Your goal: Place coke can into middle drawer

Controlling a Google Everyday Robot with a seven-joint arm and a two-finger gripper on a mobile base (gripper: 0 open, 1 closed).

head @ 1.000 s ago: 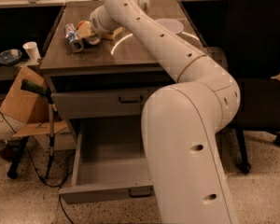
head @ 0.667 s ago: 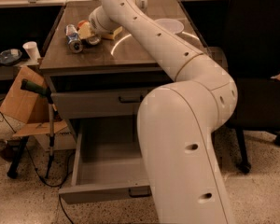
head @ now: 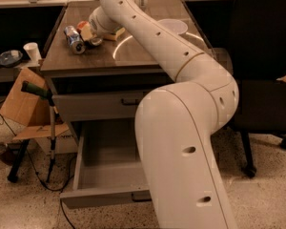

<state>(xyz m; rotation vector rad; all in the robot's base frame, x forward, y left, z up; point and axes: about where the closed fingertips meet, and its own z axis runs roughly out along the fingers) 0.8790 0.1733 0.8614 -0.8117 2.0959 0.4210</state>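
1. Camera view: the gripper [head: 92, 32] is low over the far left part of the table [head: 133, 56], right by the coke can [head: 83, 26]; its grip cannot be told.
2. A silver-and-blue can [head: 74, 38] lies just beside them.
3. The middle drawer [head: 100, 197] stands pulled out below.

Overall light: moderate indoor light with a warm, yellowish cast.
Source: overhead, judging by the lit upper surfaces.
Tabletop [head: 148, 56]: carries a thin bright arc of glare near its middle.
Arm [head: 181, 128]: its pale shell is the brightest area, shading to tan on the underside.
Gripper [head: 91, 32]: sits low over the far left of the tabletop, evenly lit, dark beneath.
Middle drawer [head: 109, 168]: the open inside is softly lit, with shadow along the back.
Under the tabletop: a deep black band.
Chair [head: 262, 56]: nearly featureless dark.
Floor [head: 28, 204]: evenly lit speckle.
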